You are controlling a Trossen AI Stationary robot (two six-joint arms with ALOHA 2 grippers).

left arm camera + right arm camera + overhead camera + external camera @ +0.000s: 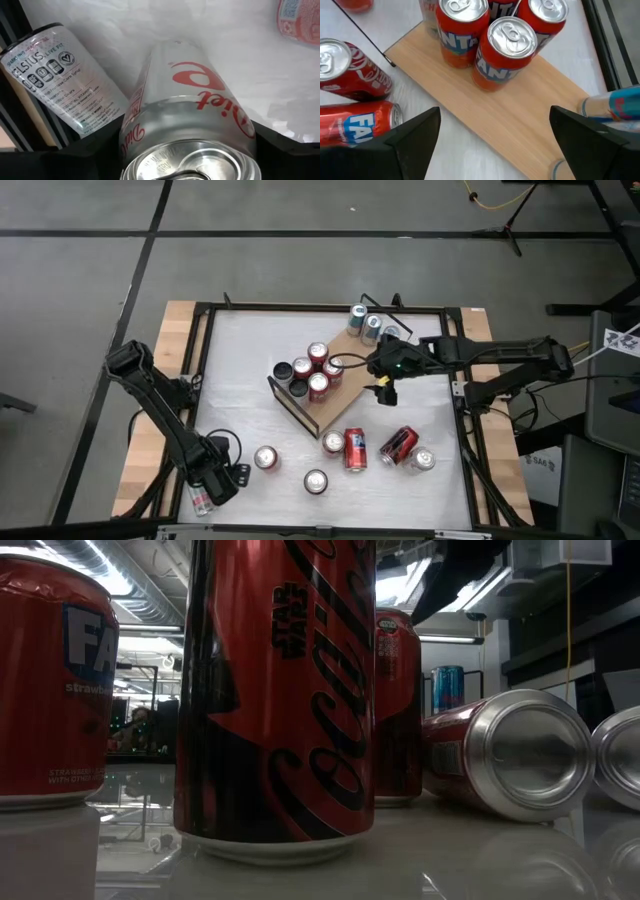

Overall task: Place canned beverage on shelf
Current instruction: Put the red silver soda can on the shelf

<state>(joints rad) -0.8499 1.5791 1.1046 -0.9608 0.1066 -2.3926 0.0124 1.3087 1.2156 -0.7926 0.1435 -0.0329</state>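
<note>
the shelf point(345, 370), a light-wood board with thin black wire rails, sits on the white table point(240, 370) and already carries a cluster of upright cans; take it as the landmark. far from the shelf, at the table's near-left corner, the left gripper point(212, 488) is down around an upright diet coke can point(192, 125), its dark fingers either side of the silver body just below the lid end, though whether they already press on it cannot be told. a celsius can point(60, 80) lies just beside that can, close enough to be nudged. the right gripper point(385, 385) hovers over the shelf's bare middle with its fingers spread wide and nothing between them. the can is likely light if empty and heavier if full, with a thin wall that dents under hard squeezing and a smooth, slippery skin; if tipped over it will roll. the safest hold looks to be across the round body at mid-length, squeezed only gently.
</note>
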